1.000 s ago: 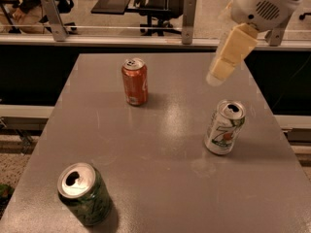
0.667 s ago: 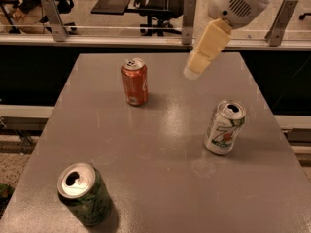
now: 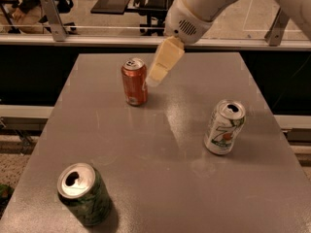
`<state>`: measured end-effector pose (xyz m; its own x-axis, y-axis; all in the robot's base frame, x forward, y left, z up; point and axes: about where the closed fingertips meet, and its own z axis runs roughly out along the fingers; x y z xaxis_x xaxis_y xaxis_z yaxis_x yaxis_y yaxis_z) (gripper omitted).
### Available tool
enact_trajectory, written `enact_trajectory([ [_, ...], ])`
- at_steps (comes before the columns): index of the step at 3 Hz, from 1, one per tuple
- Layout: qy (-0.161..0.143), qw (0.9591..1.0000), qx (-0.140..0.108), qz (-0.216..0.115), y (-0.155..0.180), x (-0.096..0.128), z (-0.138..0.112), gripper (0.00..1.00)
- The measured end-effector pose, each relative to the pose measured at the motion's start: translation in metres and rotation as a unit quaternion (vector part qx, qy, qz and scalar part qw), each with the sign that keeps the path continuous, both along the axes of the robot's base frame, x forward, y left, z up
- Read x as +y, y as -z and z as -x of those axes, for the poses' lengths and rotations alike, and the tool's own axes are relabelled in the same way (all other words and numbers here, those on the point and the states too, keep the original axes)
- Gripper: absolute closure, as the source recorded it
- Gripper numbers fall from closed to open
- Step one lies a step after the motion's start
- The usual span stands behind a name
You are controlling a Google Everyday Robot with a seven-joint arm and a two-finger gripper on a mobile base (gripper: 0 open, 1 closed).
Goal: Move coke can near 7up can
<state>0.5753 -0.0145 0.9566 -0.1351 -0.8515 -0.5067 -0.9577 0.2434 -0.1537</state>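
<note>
The coke can [image 3: 134, 82], orange-red with a silver top, stands upright at the far left-centre of the grey table [image 3: 160, 154]. The 7up can [image 3: 224, 127], white with green markings and a red spot, stands upright at the right. My gripper [image 3: 154, 78] hangs from the white arm [image 3: 204, 8] and its cream fingertip sits just right of the coke can, near its upper side. It holds nothing that I can see.
A dark green can [image 3: 84, 193] stands at the near left of the table. A rail and glass barrier [image 3: 97, 33] run behind the table's far edge, with chairs beyond. The table edges drop off on the left and right.
The arm has swung left and down, from above the 7up can's side of the table to right beside the coke can. The cans have not moved.
</note>
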Motion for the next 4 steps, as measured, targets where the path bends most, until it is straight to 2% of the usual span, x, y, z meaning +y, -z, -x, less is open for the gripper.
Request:
enact_trajectory([
  [1, -0.005, 0.9999, 0.015, -0.005, 0.027, 0.028, -0.013, 0.00],
  [3, -0.019, 0.9989, 0.039, -0.018, 0.053, 0.057, -0.021, 0.00],
  [4, -0.028, 0.9982, 0.047, -0.023, 0.058, 0.064, -0.020, 0.13],
])
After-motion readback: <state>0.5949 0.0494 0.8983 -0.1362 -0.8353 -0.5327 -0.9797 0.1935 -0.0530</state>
